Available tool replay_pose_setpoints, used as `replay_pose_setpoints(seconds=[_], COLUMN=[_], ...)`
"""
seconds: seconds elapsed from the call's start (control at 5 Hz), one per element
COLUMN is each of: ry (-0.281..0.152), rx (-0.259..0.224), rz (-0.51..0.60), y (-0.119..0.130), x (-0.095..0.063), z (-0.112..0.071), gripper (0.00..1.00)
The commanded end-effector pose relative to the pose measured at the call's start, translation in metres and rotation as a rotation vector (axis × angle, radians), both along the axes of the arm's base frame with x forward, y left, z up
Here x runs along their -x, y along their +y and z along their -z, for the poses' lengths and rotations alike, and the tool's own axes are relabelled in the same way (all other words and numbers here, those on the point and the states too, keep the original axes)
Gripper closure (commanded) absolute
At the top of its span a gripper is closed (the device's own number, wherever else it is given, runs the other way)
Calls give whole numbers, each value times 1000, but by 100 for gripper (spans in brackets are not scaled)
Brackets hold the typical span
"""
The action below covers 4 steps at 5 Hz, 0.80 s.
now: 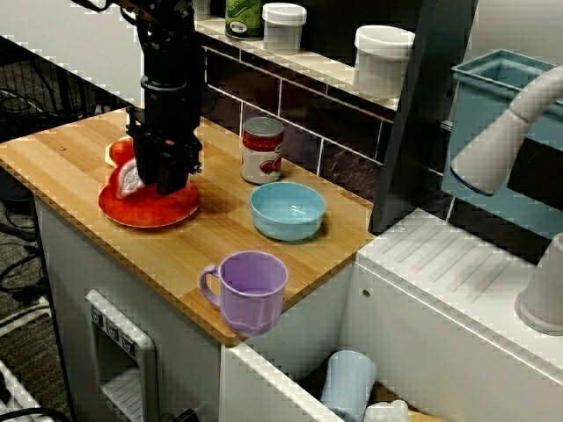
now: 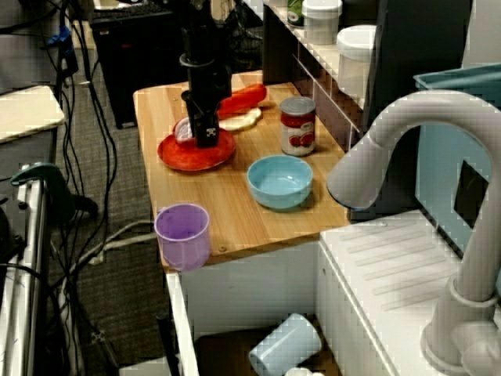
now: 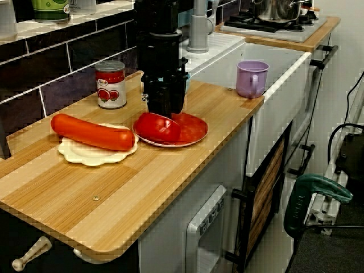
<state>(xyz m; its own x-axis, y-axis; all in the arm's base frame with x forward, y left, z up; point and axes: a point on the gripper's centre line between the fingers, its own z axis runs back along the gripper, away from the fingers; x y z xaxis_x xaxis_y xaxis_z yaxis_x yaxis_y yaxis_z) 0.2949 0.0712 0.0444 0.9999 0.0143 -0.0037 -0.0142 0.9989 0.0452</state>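
Observation:
My black gripper (image 1: 164, 180) points straight down onto a red plate (image 1: 145, 214) on the wooden counter. A red, white-faced toy food piece (image 1: 128, 176) lies on the plate against the fingers' left side. In the view over the faucet the gripper (image 2: 206, 137) stands on the plate (image 2: 176, 155) with the piece (image 2: 185, 131) beside it. In the view along the counter the red piece (image 3: 157, 127) lies in front of the gripper (image 3: 164, 108) and hides the fingertips. The gap between the fingers cannot be made out.
A red sausage (image 3: 91, 132) lies on a cream plate (image 3: 74, 154) next to the red plate. A tomato can (image 1: 262, 149), a blue bowl (image 1: 287, 211) and a purple cup (image 1: 251, 290) stand further along. Beyond the counter edge is a sink holding a pale blue cup (image 2: 286, 345).

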Motion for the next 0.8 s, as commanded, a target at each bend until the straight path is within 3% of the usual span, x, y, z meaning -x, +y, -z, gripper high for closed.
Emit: replay_pose_setpoints(seconds=[0.0,0.4,0.6], ry=[-34,-80,-89], rx=[47,82,55], rz=[-17,-47,-16], y=[-7,-37,-48], x=[-21,-33,-41], z=[-21,-29,-23], gripper=[0,0,0])
